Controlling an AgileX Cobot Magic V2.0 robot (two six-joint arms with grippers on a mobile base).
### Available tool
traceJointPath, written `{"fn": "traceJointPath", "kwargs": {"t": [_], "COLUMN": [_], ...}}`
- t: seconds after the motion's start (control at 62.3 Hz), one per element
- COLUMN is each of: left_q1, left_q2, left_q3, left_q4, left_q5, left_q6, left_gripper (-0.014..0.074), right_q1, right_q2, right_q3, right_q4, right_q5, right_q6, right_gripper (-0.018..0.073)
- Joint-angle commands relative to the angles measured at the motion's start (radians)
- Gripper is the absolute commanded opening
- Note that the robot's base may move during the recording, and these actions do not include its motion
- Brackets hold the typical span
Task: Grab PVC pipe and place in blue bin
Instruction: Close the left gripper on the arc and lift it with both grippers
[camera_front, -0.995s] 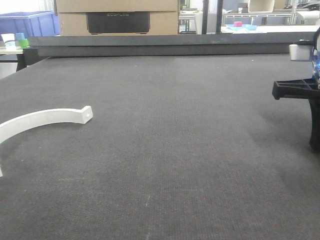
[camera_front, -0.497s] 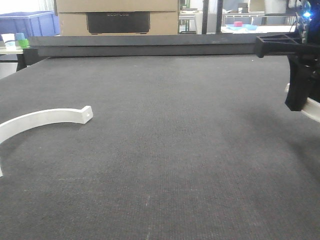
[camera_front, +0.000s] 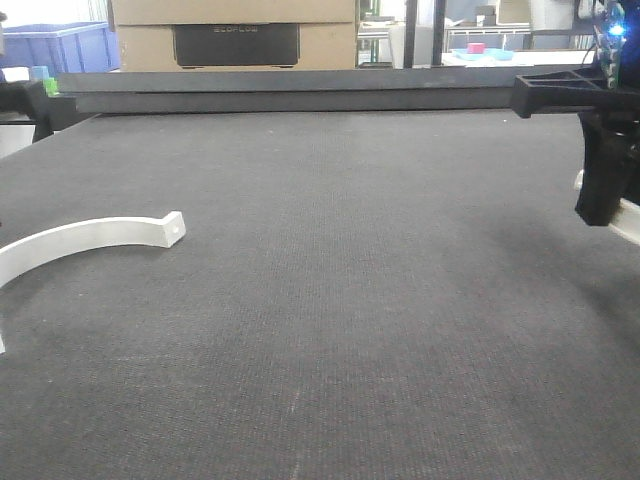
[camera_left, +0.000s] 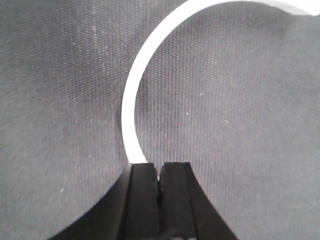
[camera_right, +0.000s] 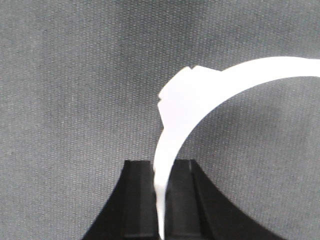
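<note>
Item 1: right gripper (camera_right: 161, 170), far right of the dark mat (camera_front: 350, 300). Its jaws are clamped on a white PVC pipe piece (camera_right: 200, 95), pinched at the thin end so the curve juts out ahead of the fingers, apparently for carrying.

Item 2: left gripper (camera_left: 159, 167), near left. Its jaws are pressed together at the end of a second PVC pipe arc (camera_left: 131, 100) lying on the mat; whether they actually pinch it cannot be told.

Item 3: blue bin (camera_front: 60, 45), far left beyond the table edge and well apart from both pieces, so delivery is judged not yet made
</note>
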Motion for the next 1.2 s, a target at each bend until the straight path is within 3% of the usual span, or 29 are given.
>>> {"fn": "traceJointPath", "kwargs": {"t": [0.0, 0.209, 0.289, 0.802, 1.187], "left_q1": [-0.005, -0.005, -0.005, -0.005, -0.003], "left_q2": [0.020, 0.054, 0.068, 0.132, 0.132], "left_q3": [-0.011, -0.011, 0.004, 0.015, 0.039], "left_q4": [-0.003, 0.014, 0.014, 0.014, 0.082], "left_q5": [-0.016, -0.020, -0.046, -0.099, -0.147], "left_q6": [-0.010, -0.010, -0.010, -0.012, -0.041], "left_gripper": [-0.0012, 0.0325, 0.0364, 0.0232, 0.0098], "right_q1": [0.002, 0.002, 0.002, 0.002, 0.002], "right_q2": [-0.010, -0.010, -0.010, -0.010, -0.010], "right_q3": [-0.003, 0.006, 0.012, 0.021, 0.021], "right_q4": [-0.013, -0.013, -0.013, -0.013, -0.013], "right_q5": [0.001, -0.007, -0.014, -0.025, -0.030], "right_q6": [-0.010, -0.010, -0.010, -0.010, -0.010], "right_gripper": [-0.0157, -0.0157, -0.0159, -0.0159, -0.0159]}}
